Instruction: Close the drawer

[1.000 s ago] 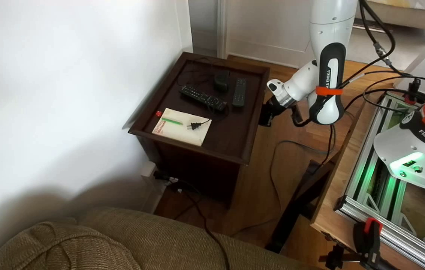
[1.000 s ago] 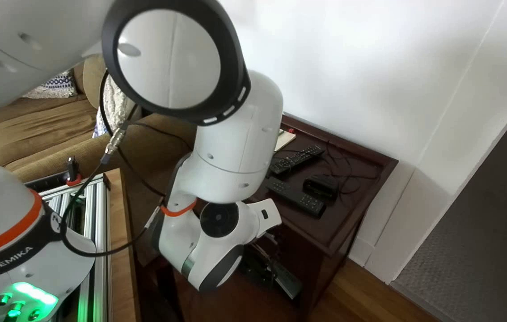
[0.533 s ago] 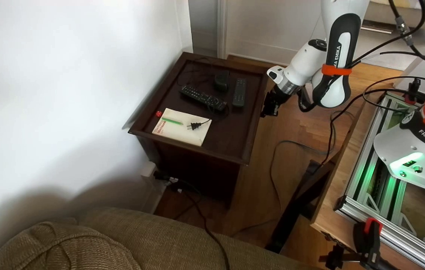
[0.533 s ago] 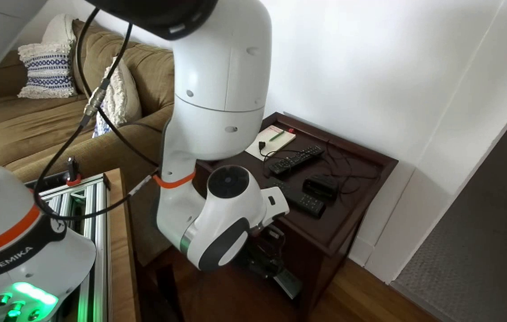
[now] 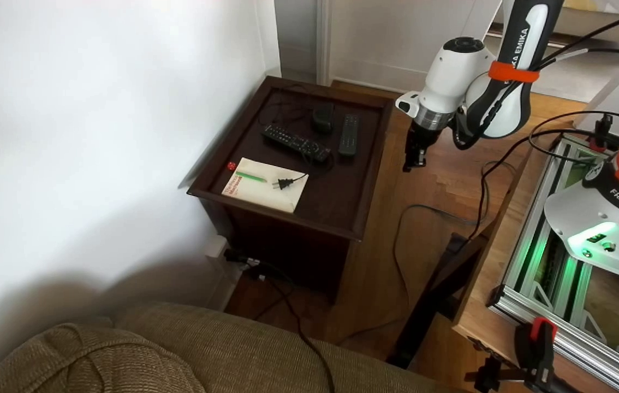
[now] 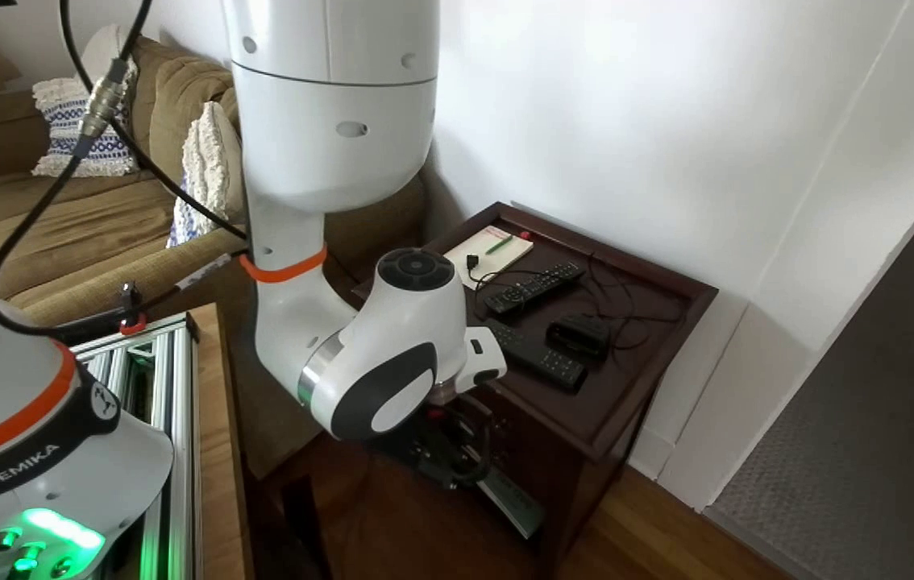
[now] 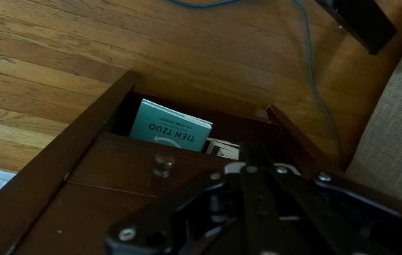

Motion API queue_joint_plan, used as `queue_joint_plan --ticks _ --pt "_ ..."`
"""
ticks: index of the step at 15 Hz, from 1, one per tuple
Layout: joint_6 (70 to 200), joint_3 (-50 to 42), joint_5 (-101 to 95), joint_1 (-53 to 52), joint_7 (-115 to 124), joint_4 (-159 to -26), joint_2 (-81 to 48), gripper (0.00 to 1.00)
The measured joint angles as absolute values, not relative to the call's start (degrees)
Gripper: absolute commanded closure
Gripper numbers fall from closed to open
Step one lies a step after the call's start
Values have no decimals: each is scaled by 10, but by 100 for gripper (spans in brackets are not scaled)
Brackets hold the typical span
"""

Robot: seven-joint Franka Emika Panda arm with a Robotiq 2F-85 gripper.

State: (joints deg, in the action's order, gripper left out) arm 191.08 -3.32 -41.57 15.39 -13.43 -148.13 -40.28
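Observation:
The dark brown drawer's front (image 7: 119, 152) shows in the wrist view, with a round knob (image 7: 163, 164) on it. The front stands slightly out from the side table (image 7: 91, 138), so the drawer is slightly open. Its inside is partly visible. In an exterior view no drawer sticks out past the table's edge (image 5: 373, 191). My gripper (image 7: 255, 150) is shut with nothing visible between its fingers. It hangs in front of the table's drawer side, apart from the table top's edge in an exterior view (image 5: 414, 162). The arm partly hides the drawer side in an exterior view (image 6: 469, 475).
A teal book (image 7: 171, 127) lies in the drawer. Remotes (image 5: 296, 143), a black device (image 5: 322, 117) and a paper pad (image 5: 266, 185) lie on the table top. The wall (image 5: 124, 82) and sofa (image 5: 206, 349) stand close. A cable (image 5: 397, 245) crosses the floor.
The arm has drawn back from the table's drawer side, and the hand has tilted to point more downward. The gripper has come away from the table's edge. The table and its things have not moved.

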Motion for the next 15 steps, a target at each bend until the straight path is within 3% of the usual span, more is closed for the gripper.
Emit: queue_joint_plan --ticks 1,2,7,12,15 --pt "1905 -17 -419 172 -134 -1493 -387 74" --pt "1900 3 -423 197 -134 -1505 -371 73" --pt "1888 160 -467 392 -119 -1583 -296 35" --pt "1892 287 -569 553 -42 -1577 -290 0" --pt "1930 325 -632 599 0 -1573 -288 1"
